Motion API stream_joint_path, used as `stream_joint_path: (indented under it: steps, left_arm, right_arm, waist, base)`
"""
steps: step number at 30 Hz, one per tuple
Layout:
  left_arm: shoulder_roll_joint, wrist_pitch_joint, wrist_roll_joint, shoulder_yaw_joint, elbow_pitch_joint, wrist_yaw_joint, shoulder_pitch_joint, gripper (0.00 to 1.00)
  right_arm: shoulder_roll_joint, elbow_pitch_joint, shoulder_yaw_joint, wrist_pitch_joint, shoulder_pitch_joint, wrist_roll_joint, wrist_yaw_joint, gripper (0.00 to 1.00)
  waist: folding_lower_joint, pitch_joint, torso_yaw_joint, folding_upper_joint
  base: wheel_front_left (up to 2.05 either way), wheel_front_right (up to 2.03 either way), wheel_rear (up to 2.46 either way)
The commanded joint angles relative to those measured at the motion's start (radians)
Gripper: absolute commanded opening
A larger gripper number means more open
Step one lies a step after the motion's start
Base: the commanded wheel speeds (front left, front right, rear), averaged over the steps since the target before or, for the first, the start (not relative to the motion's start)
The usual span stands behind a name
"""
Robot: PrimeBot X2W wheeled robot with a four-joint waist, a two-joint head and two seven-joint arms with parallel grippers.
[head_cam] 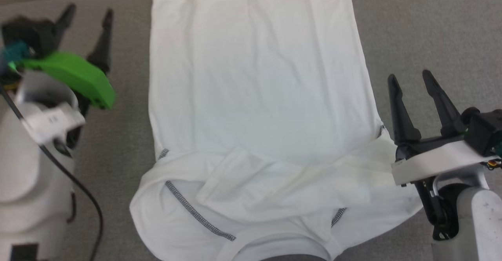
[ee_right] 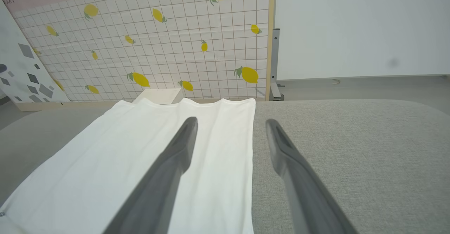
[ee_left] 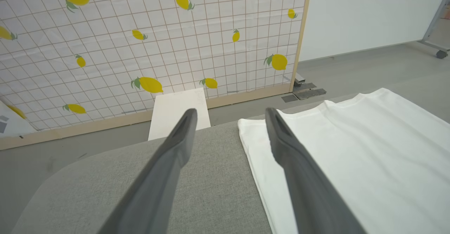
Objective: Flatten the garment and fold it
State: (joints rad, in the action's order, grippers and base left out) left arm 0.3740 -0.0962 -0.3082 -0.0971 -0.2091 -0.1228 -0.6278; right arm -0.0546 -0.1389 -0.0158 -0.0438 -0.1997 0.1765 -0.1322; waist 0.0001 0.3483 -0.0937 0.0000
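The white garment lies spread on the grey surface, its body smooth and running away from me. Its near end is bunched, with sleeves folded inward and dark zigzag seams showing. My left gripper hovers open over bare grey fabric just left of the garment's far left edge. My right gripper is open beside the garment's right edge, near the right sleeve seam. Nothing sits between either pair of fingers.
The grey padded surface extends to the right and left of the garment. Beyond its far edge stand a white box on the floor and a lemon-patterned tiled panel. A black cable hangs by my left arm.
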Motion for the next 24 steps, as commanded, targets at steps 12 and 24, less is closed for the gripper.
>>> stream_joint_path:
  steps: [12, 24]
  left_arm:
    - [0.141, -0.423, -0.114, -0.006, -0.161, 0.021, -0.386, 1.0]
    - [0.205, -0.653, -0.067, -0.008, -0.142, 0.148, -0.47, 1.0]
  right_arm:
    - [0.004, 0.026, 0.034, 0.068, -0.094, 0.061, 0.002, 1.0]
    - [0.004, 0.035, 0.071, 0.112, -0.118, 0.099, 0.002, 1.0]
  waist:
    - [-0.0001, 0.294, -0.222, 0.0]
    - [-0.0001, 0.37, -0.282, 0.0]
  base:
    - [0.0, 0.0, 0.0]
    - [0.0, 0.0, 0.0]
